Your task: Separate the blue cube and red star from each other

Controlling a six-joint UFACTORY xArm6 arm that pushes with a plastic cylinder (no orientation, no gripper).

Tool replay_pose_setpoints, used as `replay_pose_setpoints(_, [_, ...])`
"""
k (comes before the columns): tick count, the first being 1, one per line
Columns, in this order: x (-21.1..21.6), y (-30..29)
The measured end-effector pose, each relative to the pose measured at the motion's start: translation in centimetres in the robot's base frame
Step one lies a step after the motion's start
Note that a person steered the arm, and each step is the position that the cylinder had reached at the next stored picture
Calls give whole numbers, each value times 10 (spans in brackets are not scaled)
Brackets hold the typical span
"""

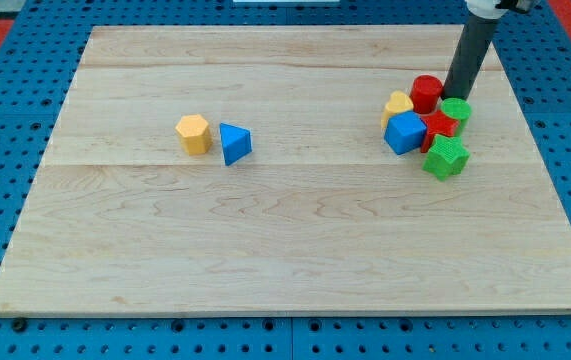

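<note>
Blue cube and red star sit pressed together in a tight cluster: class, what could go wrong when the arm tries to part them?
1. My tip stands at the cluster's top, between the red cylinder and green block; pushing down from there may shift the whole cluster, not just one block.
2. The blue cube and red star appear to touch, so they may slide together.

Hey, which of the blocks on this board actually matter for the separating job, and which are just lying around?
Belong to the job:
blue cube
red star, touching the blue cube
my tip, just above the cluster

Just lying about:
red cylinder
yellow block
two green blocks
yellow hexagon
blue triangle
</note>
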State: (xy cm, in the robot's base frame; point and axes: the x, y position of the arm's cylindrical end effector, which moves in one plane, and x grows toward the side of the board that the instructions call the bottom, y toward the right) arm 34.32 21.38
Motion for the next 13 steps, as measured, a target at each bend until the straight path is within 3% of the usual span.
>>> replay_pose_setpoints(3, [21,25])
replay_pose_setpoints(4, [47,37])
replay_pose_setpoints(6, [49,-95])
replay_pose_setpoints(7, [55,-114])
replay_pose_setpoints(8, [61,-69])
replay_pose_setpoints(9, [75,-72])
replay_pose_setpoints(12, [81,-227])
replay_pose_setpoints(13, [86,-203])
